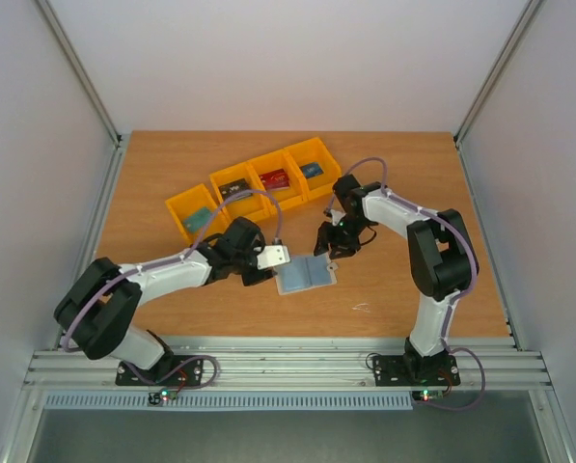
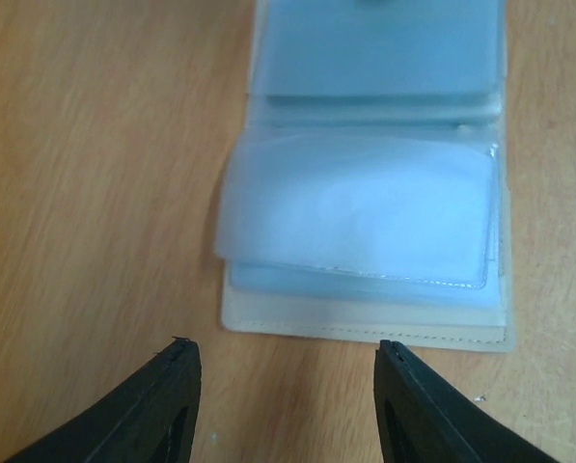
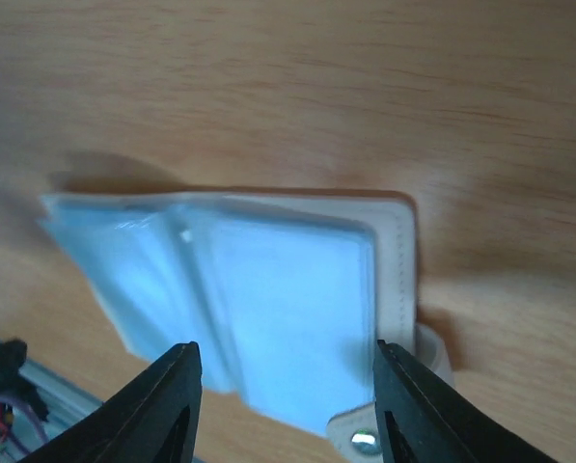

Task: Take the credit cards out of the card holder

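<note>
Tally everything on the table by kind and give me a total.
Yellow bins: 4
Credit cards: 4, one per bin: teal, dark, red, blue
Card holder: 1
Total: 9

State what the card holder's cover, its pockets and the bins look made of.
Card holder cover: cream leather or leatherette, matte, stitched edge. Pockets: soft clear plastic, glossy, see-through. Yellow bins: likely rigid moulded plastic, uniform colour.
</note>
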Robot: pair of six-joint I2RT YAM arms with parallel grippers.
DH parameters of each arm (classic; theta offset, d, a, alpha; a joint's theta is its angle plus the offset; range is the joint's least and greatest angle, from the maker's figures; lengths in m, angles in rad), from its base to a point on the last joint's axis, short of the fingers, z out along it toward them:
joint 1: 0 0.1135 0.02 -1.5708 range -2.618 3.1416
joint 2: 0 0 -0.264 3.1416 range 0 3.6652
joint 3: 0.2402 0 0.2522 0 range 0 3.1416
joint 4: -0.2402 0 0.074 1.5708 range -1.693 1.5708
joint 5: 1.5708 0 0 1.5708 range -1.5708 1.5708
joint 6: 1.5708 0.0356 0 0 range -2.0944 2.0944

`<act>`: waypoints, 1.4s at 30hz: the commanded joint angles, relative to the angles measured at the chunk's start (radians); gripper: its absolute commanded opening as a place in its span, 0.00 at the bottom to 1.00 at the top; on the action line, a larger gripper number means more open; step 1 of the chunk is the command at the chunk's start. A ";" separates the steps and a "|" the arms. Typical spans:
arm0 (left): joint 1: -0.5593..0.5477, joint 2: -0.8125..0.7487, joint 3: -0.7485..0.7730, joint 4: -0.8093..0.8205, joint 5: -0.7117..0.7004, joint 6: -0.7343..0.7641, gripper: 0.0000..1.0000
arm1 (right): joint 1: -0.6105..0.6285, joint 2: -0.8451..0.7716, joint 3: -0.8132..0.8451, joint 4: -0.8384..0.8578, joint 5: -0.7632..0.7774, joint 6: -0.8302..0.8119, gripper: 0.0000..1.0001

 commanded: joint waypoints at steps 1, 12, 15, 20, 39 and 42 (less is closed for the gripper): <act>-0.060 0.069 0.004 0.037 -0.065 0.163 0.51 | 0.008 0.019 -0.025 0.060 0.069 0.046 0.47; -0.073 0.259 0.001 0.191 -0.189 0.355 0.46 | 0.038 0.055 -0.105 0.136 -0.018 0.048 0.30; -0.077 0.259 -0.010 0.186 -0.175 0.401 0.46 | 0.050 0.053 -0.103 0.155 -0.072 0.043 0.24; -0.084 0.252 -0.013 0.178 -0.171 0.415 0.45 | 0.054 0.011 -0.125 0.242 -0.197 0.074 0.23; -0.085 0.221 -0.035 0.236 -0.148 0.427 0.47 | 0.054 0.031 -0.115 0.334 -0.405 0.127 0.36; -0.085 0.200 -0.034 0.235 -0.142 0.436 0.53 | 0.054 0.024 -0.108 0.303 -0.373 0.116 0.41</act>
